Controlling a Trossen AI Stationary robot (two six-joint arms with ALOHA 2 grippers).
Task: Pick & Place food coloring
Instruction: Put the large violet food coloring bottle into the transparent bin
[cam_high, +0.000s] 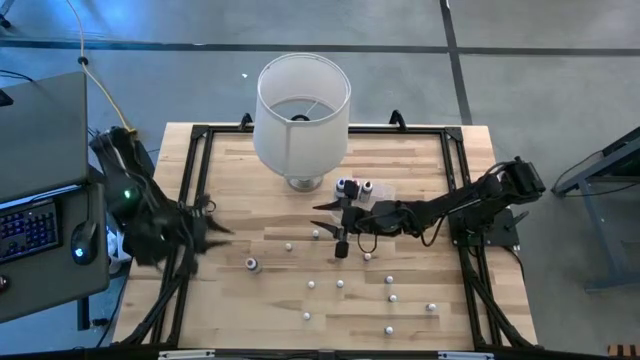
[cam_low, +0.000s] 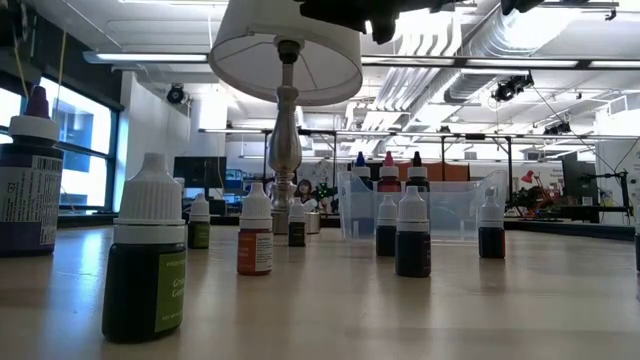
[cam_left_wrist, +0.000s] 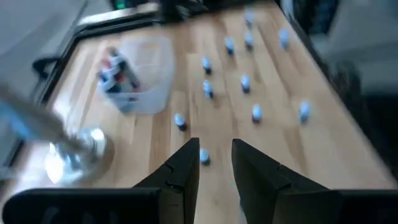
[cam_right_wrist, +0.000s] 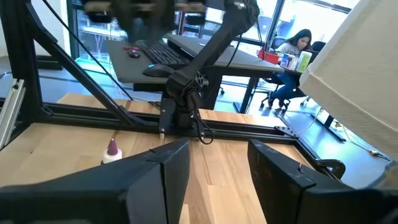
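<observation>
Several tiny white-capped food coloring bottles (cam_high: 340, 284) stand upright, scattered over the wooden table; in the low view a green-labelled one (cam_low: 150, 262) is nearest. A few more stand inside the clear plastic tub (cam_high: 372, 196) beside the lamp. My right gripper (cam_high: 328, 228) is open and empty over the table's middle, just in front of the tub; its wrist view (cam_right_wrist: 217, 168) shows nothing between the fingers. My left gripper (cam_high: 215, 222) is open at the table's left side; in its wrist view (cam_left_wrist: 214, 165) a bottle (cam_left_wrist: 203, 155) stands just ahead of the fingers.
A big white lampshade (cam_high: 302, 110) on a metal base (cam_high: 305, 182) stands at the far middle, close to the tub. A black frame (cam_high: 200, 150) rims the table. A desk with a keyboard (cam_high: 30, 230) lies off the left edge. A person (cam_right_wrist: 298, 40) sits in the room beyond.
</observation>
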